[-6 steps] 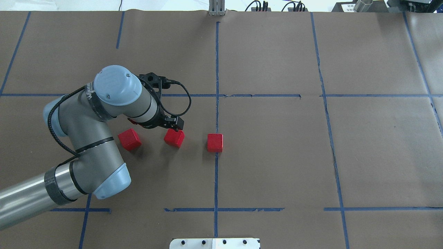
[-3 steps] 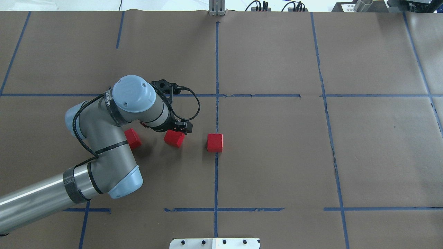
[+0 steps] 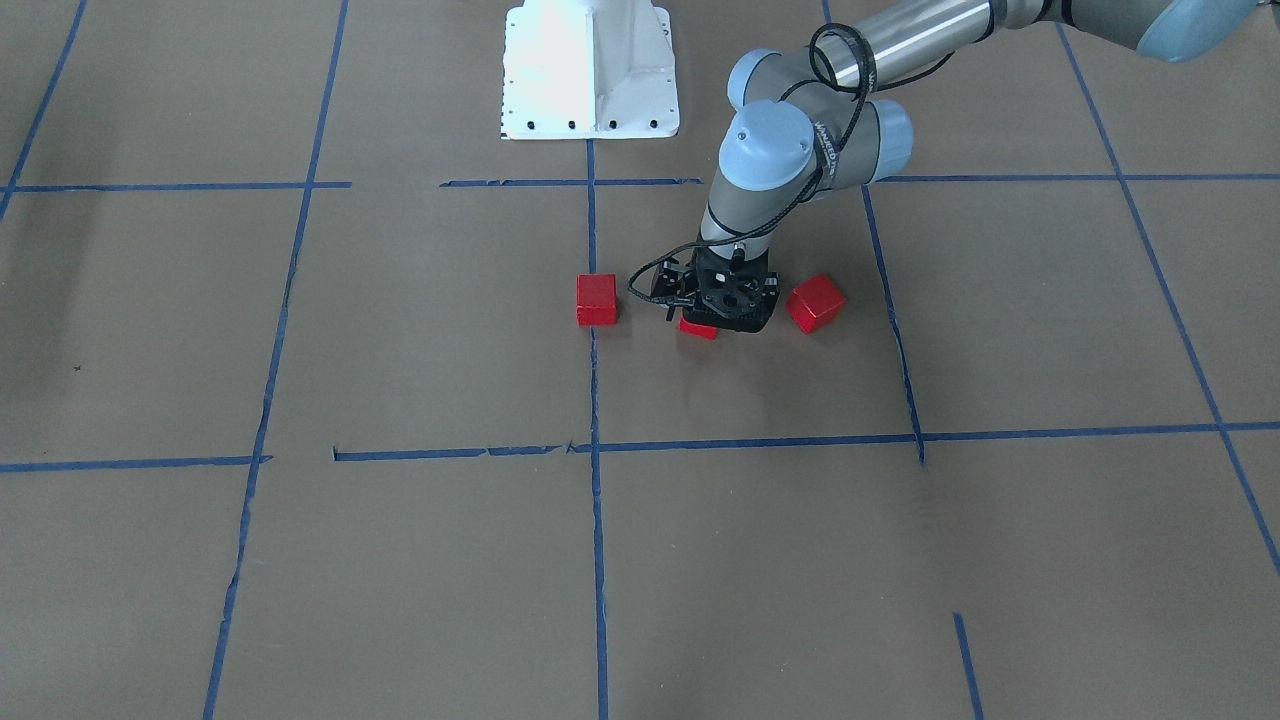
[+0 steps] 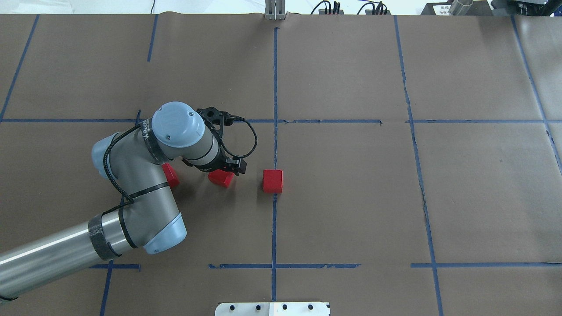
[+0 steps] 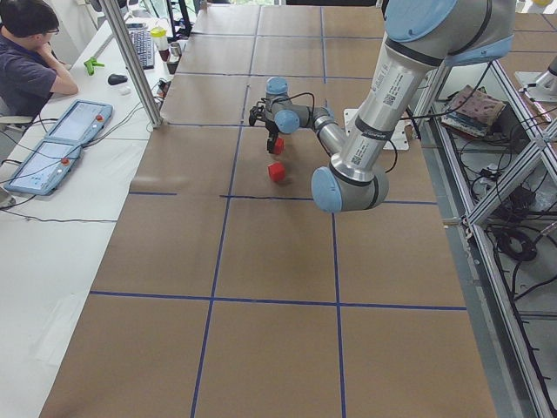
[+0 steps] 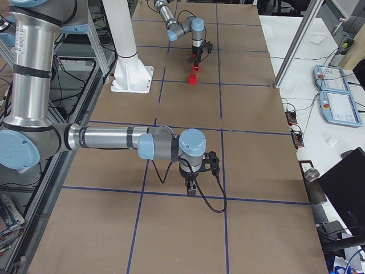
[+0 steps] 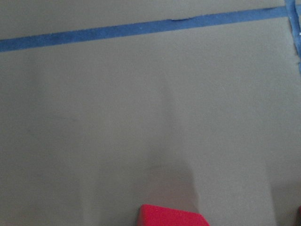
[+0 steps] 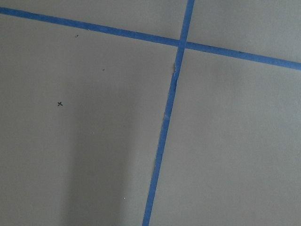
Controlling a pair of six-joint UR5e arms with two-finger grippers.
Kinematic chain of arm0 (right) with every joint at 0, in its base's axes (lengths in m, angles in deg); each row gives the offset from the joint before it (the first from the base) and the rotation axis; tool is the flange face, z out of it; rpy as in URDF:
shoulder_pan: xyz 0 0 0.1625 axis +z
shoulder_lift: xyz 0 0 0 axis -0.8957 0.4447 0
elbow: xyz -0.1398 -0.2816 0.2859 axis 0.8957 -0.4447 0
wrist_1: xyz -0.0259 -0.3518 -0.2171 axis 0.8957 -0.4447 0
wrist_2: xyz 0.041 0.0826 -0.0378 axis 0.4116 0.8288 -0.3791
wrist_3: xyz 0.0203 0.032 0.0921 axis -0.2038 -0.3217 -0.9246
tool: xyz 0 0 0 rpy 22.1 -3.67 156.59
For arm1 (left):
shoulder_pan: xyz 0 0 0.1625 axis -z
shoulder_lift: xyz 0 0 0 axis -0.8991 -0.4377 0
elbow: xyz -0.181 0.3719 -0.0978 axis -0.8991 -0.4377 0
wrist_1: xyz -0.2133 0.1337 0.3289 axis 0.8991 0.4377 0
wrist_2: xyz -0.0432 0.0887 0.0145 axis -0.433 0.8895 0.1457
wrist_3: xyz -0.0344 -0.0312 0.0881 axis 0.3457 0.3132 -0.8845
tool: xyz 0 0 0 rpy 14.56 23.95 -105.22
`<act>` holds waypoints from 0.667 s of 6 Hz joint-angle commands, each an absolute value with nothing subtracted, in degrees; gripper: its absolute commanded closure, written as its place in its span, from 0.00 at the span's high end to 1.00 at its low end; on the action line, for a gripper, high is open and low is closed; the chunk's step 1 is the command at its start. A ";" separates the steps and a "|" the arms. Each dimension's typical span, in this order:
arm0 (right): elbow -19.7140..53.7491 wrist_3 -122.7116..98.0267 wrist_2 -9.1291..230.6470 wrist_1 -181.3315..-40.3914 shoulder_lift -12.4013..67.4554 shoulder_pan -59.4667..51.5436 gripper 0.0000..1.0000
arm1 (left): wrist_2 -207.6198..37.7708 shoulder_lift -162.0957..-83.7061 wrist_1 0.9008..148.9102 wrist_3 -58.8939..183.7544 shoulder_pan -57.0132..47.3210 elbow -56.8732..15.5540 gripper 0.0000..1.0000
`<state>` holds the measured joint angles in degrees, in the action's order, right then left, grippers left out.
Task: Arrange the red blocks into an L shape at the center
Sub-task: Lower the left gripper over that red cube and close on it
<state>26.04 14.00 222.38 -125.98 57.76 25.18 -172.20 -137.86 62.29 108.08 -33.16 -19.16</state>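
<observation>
Blocks in bright red, three in all, lie in a loose left-to-right row on the brown-papered worktop, none touching another. The right block sits on the vertical blue tape line that runs through the center, its edges square with the tape. The middle block, turned slightly askew, lies near it to the left and is partly covered by the left end effector, which hangs directly over it, pointing down from a bent grey-and-blue arm. That end effector's fingers are spread. Its wrist camera catches only the top of a red block at the bottom edge of the frame. The left block lies farther left, half hidden behind the arm from overhead. From the front it is fully visible and sits at an angle. The right end effector hangs over bare paper well to the right of the row, close to a crossing of tape lines. It shows only from the side, and whether it is spread or pressed together cannot be told. The white robot base stands at the worktop's near edge, in line with the center tape.
</observation>
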 commanded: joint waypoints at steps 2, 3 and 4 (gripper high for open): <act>25.98 14.00 222.47 -125.96 57.74 25.18 1.00 | -172.20 -138.55 62.34 108.08 -33.19 -18.64 0.58; 25.98 14.00 222.82 -125.87 57.74 25.18 1.00 | -172.20 -138.64 62.16 108.08 -33.19 -18.64 0.35; 26.06 14.00 222.91 -125.87 57.74 25.18 1.00 | -172.11 -140.03 61.64 108.25 -32.84 -18.64 0.12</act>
<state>25.99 14.00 222.77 -125.89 57.74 25.18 -172.17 -139.04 62.04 108.13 -33.09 -18.64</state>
